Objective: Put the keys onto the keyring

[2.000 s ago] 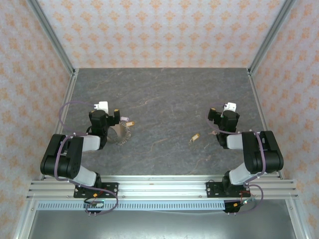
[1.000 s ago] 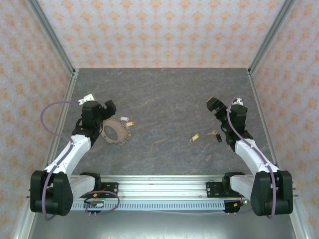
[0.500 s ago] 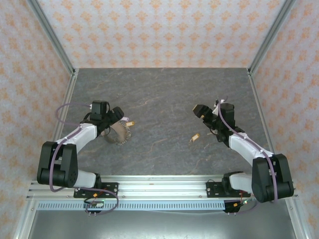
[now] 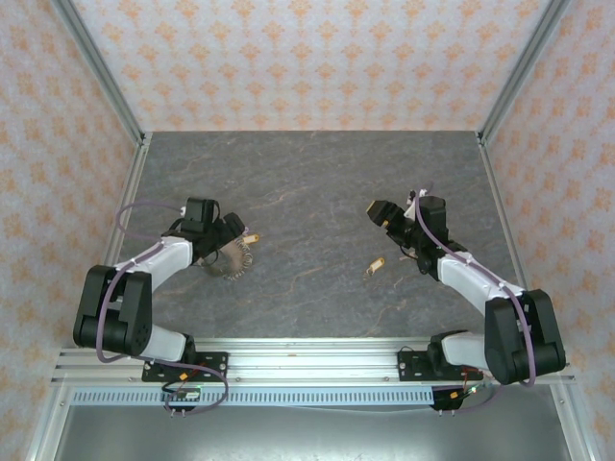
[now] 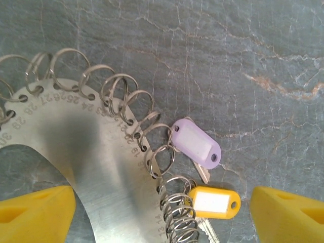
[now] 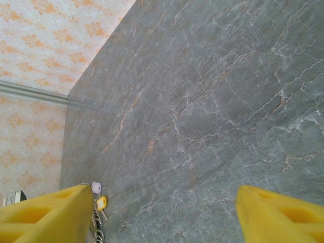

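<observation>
My left hand [image 5: 162, 215] spread wide, grasping nothing, over keyring [image 5: 96, 167] (purple-tagged key [image 5: 196, 146], yellow-tagged key [image 5: 213, 202] on its rings). Right hand [image 6: 162, 215] part open, empty, above table [image 6: 212, 101].

Colours and patterns recorded
Table [image 4: 317, 182]: grey, veined. Walls [image 4: 307, 58]: orange floral. Keyring [image 5: 101, 152]: silver. Key tags: lilac tag [image 5: 196, 143], yellow tag [image 5: 213, 201].

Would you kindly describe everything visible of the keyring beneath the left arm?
The keyring is a flat, curved plate of dull silver metal lying on the grey table. Numbered holes line its outer edge, carrying wire split rings. A purple-tagged key and a yellow-tagged key rest against those rings. The left pincer hangs open above it.
</observation>
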{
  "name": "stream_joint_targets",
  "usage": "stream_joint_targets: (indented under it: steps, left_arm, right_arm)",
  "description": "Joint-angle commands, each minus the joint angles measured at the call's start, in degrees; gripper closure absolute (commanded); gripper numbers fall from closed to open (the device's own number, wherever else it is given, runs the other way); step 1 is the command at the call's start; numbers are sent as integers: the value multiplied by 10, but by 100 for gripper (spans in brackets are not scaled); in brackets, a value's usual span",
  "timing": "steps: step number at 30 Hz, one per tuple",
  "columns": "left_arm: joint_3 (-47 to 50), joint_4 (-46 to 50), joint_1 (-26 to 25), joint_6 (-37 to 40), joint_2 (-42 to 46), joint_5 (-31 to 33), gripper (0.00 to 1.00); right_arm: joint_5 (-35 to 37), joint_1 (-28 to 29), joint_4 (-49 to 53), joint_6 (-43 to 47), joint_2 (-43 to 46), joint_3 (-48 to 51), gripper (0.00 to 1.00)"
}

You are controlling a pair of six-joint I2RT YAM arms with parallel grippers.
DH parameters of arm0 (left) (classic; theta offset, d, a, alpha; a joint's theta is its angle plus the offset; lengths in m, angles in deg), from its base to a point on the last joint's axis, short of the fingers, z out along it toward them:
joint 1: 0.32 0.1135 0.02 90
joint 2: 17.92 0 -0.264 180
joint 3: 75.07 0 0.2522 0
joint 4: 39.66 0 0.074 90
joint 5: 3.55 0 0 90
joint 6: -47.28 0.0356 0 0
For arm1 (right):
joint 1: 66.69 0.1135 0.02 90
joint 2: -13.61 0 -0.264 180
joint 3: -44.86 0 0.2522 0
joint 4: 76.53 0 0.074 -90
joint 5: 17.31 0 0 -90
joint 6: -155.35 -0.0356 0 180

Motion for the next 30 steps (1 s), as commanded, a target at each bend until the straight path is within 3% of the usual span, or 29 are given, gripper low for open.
stream_joint_targets:
  steps: [1,14,18,26,30]
  left_arm:
    - [1,20,-13,-6,-12,16,11]
    - [37,11,-39,10,-13,18,12]
    - [48,-9,-52,18,-19,-1,18]
    - [57,-24,-88,41,-7,-16,41]
    - [59,-24,-114,55,4,-20,47]
  right_arm:
    - [12,3,0,-9,-2,-17,26]
    - [13,3,-2,-15,-18,-18,26]
    - [11,3,-7,-18,-27,-17,26]
    - [1,5,-15,-24,-45,-18,26]
    - [1,6,-16,-25,-51,-20,26]
